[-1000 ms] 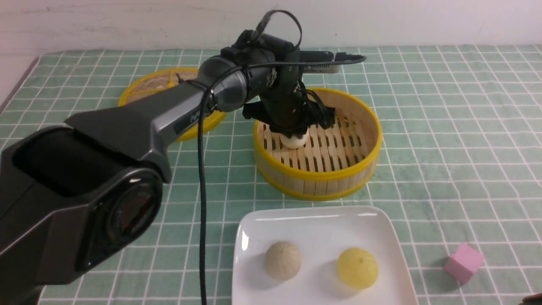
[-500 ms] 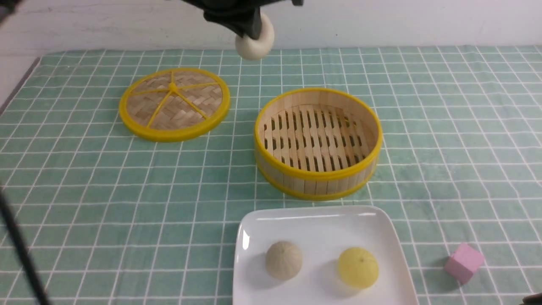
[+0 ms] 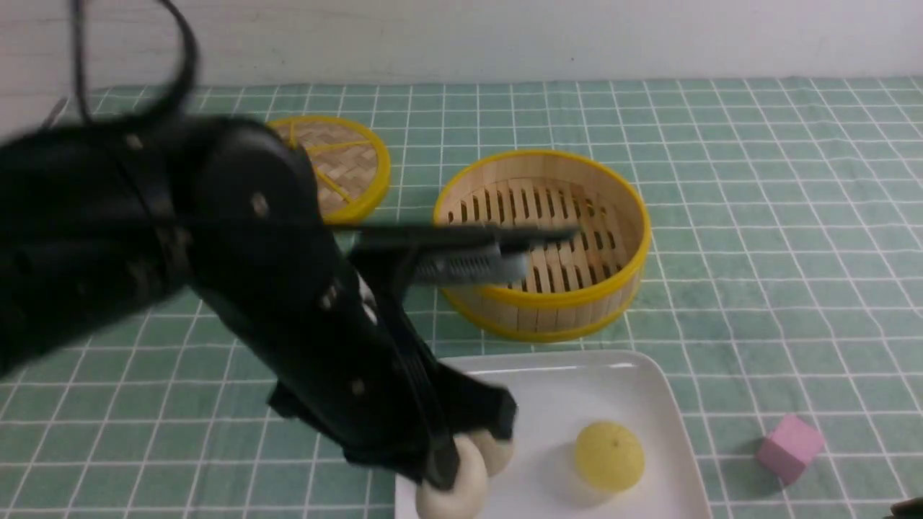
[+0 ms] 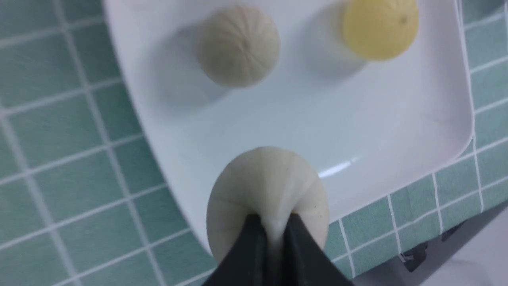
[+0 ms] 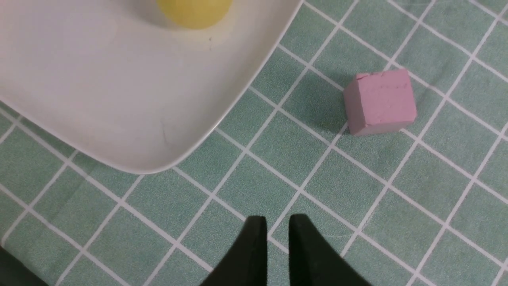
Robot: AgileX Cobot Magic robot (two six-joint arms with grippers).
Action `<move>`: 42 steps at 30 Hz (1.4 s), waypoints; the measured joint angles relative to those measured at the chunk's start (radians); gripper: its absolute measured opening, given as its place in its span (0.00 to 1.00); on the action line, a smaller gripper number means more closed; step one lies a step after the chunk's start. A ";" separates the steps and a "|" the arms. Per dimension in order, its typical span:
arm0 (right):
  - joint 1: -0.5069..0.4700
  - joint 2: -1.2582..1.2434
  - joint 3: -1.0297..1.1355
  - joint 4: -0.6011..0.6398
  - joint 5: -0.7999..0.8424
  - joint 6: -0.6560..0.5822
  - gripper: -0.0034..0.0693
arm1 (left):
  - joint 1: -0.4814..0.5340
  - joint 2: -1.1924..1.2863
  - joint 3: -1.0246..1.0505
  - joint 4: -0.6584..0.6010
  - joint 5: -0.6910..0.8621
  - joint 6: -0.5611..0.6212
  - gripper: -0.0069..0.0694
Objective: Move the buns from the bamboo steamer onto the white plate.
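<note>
Left gripper jaws clenching pale cream pleated round bun, hovering over near-left edge of glossy white rounded-square plate. Round bamboo steamer standing empty. You should be nudging rightward, lowering gently before releasing, clearing beige domed bun. Right gripper jaws slightly open, empty.

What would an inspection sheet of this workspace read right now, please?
Surface: green checked cloth, lying flat.
Job's things: bamboo steamer empty; yellow bun and beige bun resting on white plate; third bun over the plate's near-left corner, contact unclear.
Clutter: pink cube right of the plate; lid flat, left of the steamer.
Grippers: left claw pinching the third bun; right claw partly open, empty.
Cables: black cable looping above the left arm.
Surroundings: white wall behind the table.
</note>
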 joint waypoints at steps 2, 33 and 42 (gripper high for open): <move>0.000 0.000 0.000 0.000 0.000 0.000 0.21 | -0.066 0.012 0.086 -0.015 -0.109 -0.013 0.13; 0.000 -0.426 -0.126 0.023 0.127 0.053 0.03 | -0.131 0.054 -0.008 0.198 -0.234 -0.061 0.73; 0.000 -0.548 0.104 0.049 -0.337 0.053 0.03 | -0.131 0.052 -0.014 0.270 -0.211 -0.100 0.30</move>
